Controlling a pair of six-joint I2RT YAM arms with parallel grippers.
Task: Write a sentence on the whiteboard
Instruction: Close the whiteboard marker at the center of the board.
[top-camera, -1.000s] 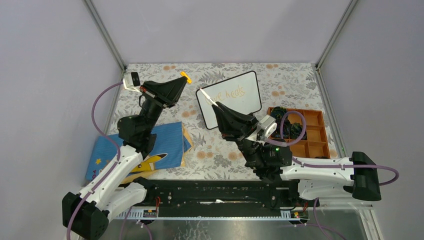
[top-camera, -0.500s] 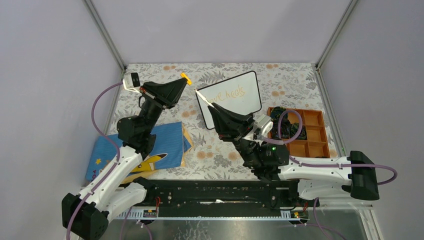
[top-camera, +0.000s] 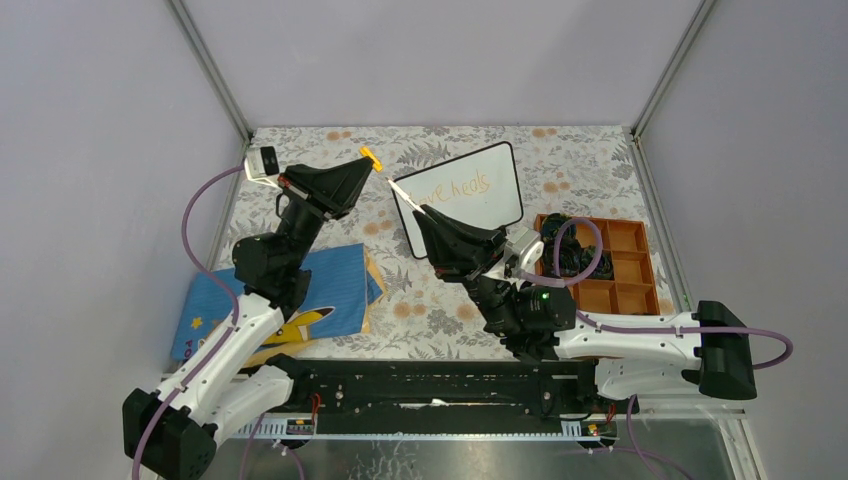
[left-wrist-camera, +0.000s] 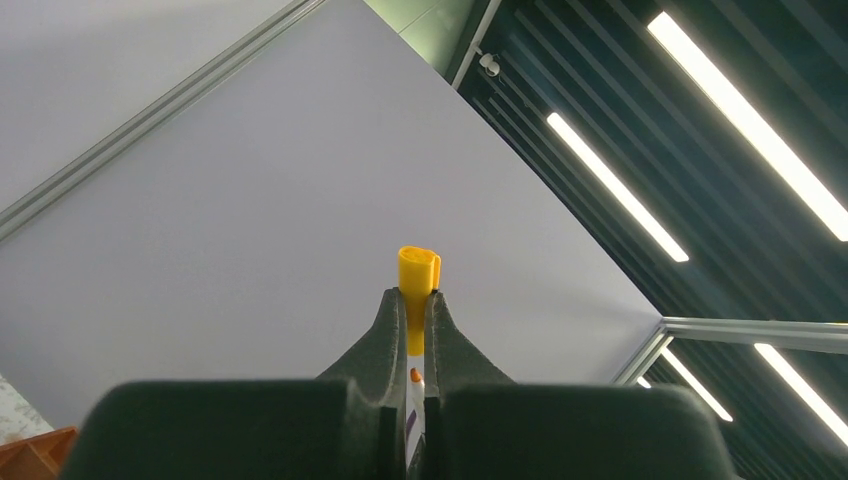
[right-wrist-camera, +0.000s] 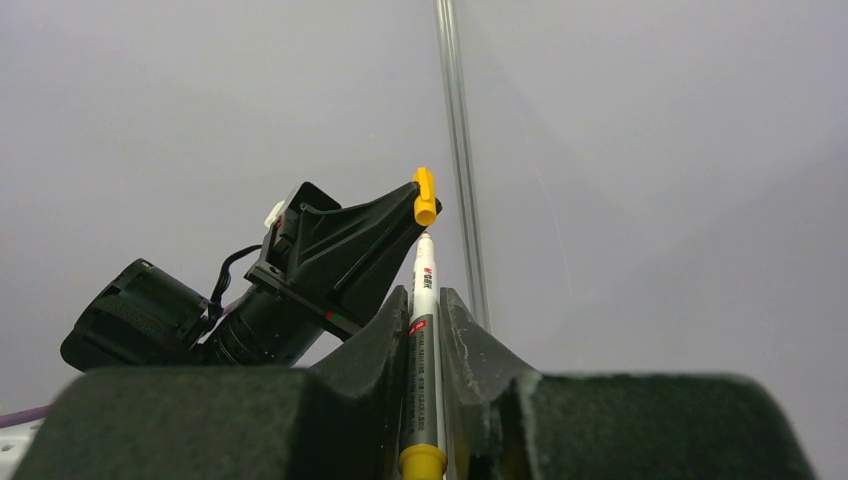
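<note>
The whiteboard (top-camera: 500, 212) leans at the middle back of the table, with the orange cursive sentence (top-camera: 456, 187) on its upper part. My left gripper (top-camera: 363, 168) is raised left of the board and shut on a yellow marker cap (top-camera: 372, 157) (left-wrist-camera: 417, 285). My right gripper (top-camera: 424, 215) hangs in front of the board's left half, shut on a white marker (top-camera: 405, 194) (right-wrist-camera: 422, 330). The marker's orange tip (left-wrist-camera: 415, 376) points up at the cap (right-wrist-camera: 425, 196) and ends just short of it. The board's lower left is hidden by the right arm.
An orange compartment tray (top-camera: 632, 240) with dark items stands right of the board. A blue printed cloth (top-camera: 330, 285) lies at the left under the left arm. A floral cover (top-camera: 560, 160) spreads over the table, with grey walls around it.
My right gripper has shifted left with the marker, bringing its tip closer to the cap. The left gripper has barely moved.
</note>
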